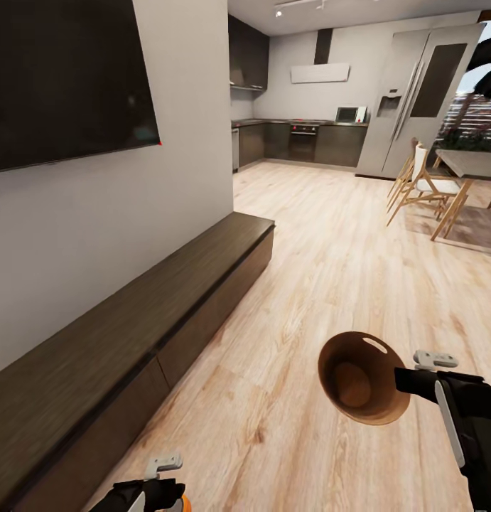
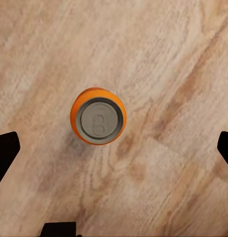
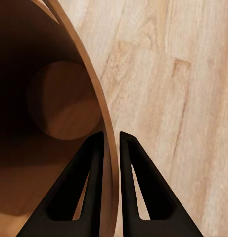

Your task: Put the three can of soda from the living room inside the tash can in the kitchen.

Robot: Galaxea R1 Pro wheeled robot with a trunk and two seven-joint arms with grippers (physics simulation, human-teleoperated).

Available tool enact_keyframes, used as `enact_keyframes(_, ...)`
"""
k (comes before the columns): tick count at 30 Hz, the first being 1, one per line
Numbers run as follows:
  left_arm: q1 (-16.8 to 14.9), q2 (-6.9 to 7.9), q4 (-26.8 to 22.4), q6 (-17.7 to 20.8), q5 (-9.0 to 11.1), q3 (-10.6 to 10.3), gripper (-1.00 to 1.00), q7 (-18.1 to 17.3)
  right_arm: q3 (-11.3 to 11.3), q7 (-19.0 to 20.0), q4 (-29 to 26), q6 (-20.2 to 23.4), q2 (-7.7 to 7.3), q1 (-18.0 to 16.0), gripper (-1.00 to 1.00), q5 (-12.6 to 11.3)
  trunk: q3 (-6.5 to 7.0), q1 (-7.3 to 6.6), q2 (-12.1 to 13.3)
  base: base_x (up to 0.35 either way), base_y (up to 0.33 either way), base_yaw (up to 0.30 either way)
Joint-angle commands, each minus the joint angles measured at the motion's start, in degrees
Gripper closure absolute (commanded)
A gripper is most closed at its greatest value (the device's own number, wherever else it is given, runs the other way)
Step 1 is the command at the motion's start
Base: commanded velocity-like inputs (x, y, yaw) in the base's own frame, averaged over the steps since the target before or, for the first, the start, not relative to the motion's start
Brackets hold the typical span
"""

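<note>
Left gripper (image 1: 160, 478) sitting at the lower edge of head view, fingers (image 2: 5, 150) spread wide apart in left wrist view, gripping nothing. Looking straight down on one soda can (image 2: 98, 122) standing upright on the wood floor (image 2: 168, 59), orange body, silver-grey top with pull tab facing the camera, sitting between the two fingers but well clear of both. A sliver of orange showing just under the left gripper in head view, too small to confirm as the can.

Right gripper (image 1: 405, 380) pinching the rim of the trash can (image 1: 359, 387), fingers (image 3: 94, 182) closed on the thin copper-brown wall, one inside and one outside. Trash can held off the floor, tilted with its opening facing the head camera, oval handle cutout near the top of the rim. Inside showing bare round bottom, nothing in it.

Long low dark wood bench (image 1: 131, 334) running along the left wall, black TV (image 1: 67, 78) mounted above it.

Further out: wooden dining chairs (image 1: 423, 188) and dining table (image 1: 472, 167) on the right. At the far end, kitchen with dark lower cabinets (image 1: 337, 144), oven (image 1: 303, 141), microwave (image 1: 349, 114) on the counter, tall silver fridge (image 1: 416, 99).
</note>
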Motion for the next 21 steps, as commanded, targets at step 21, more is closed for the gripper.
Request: enact_keyframes(21, -0.06, -0.24, -0.67, -1.85, 0.01, -0.12, -1.0, 0.02, 0.02, 0.19, -4.42, 0.04, 2.02, -1.86, 1.0, 0.09, -3.77, 4.62, -8.44, 0.0, 0.0, 0.0)
